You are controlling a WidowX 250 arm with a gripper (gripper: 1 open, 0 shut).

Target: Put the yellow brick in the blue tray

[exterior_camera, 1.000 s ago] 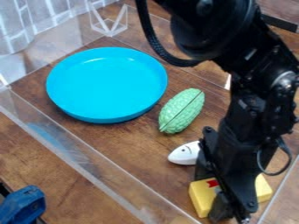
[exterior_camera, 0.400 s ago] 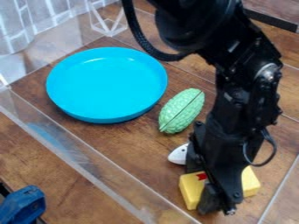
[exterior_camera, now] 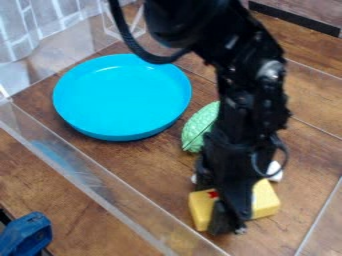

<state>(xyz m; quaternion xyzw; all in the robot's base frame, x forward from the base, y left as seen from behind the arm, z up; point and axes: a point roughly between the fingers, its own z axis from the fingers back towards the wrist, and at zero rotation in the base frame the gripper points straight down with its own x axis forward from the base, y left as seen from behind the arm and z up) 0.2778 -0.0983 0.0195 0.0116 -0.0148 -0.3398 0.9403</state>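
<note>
- Black robot arm reaching down from the top of the view to the near right part of the wooden tabletop.
- Hand pointed straight down over the yellow brick, dark fingers astride it; the picture is blurred here, so cannot tell whether the fingers actually press the brick or just stand around it.
- Yellow brick lying low at the tabletop near the front edge, partly hidden behind the hand; yellow showing on both sides of the fingers, a bit of red label just visible at the left side.
- Blue tray resting on the tabletop to the upper left, well apart from the brick, nothing inside it.
- Green ribbed oval toy between tray and brick, just beside the tray's right rim, half covered by the arm.
- Small white piece peeking out at the right of the arm, just above the brick; too hidden to say more.
- Clear plastic wall running along the front edge of the tabletop.
- Blue thing at the bottom left corner, outside the wall.
</note>
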